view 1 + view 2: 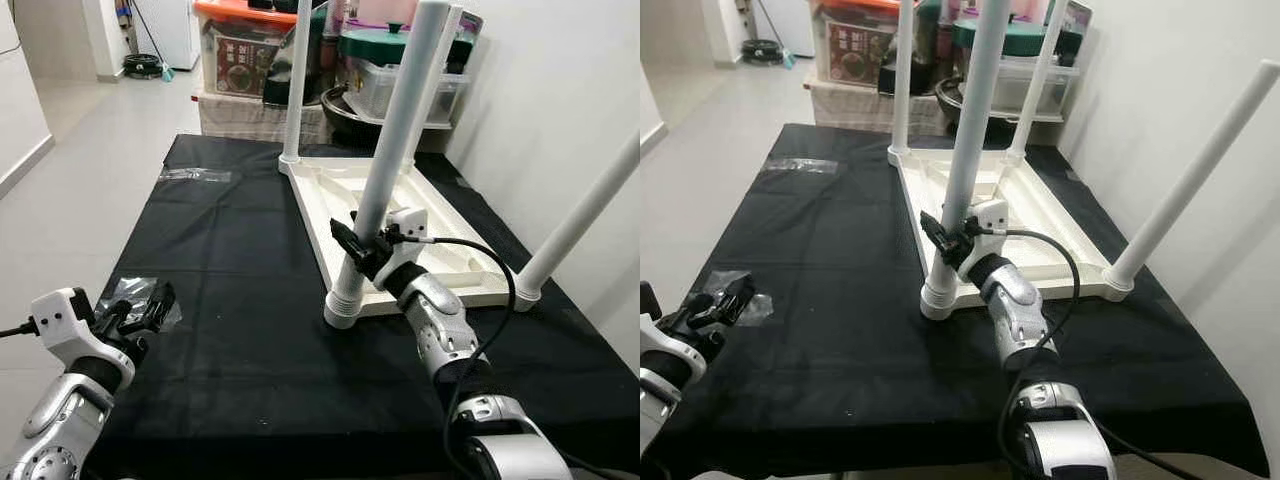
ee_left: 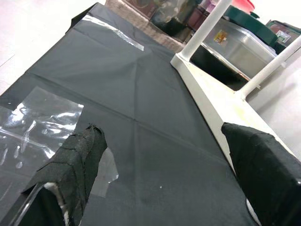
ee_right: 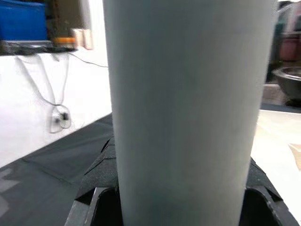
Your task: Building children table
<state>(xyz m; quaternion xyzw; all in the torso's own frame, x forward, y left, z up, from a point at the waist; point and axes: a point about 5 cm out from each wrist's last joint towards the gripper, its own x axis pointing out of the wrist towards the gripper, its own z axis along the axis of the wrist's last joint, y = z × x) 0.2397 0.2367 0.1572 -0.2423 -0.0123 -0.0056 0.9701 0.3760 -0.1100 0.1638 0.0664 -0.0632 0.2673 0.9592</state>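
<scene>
My right tool (image 1: 362,243) pinches the near white leg (image 1: 385,170) of the upturned children's table (image 1: 400,225) on the black worktop (image 1: 230,290), seating it, I judge. Right wrist view: that leg (image 3: 188,108) between my fingers. Left wrist view: my left tool (image 2: 169,179) spread, idle; next, check the fit.

The upturned tabletop (image 1: 400,215) lies right of centre on the bench (image 1: 230,290), storage boxes (image 1: 245,50) behind, a plastic bag (image 1: 130,292) at the left.
</scene>
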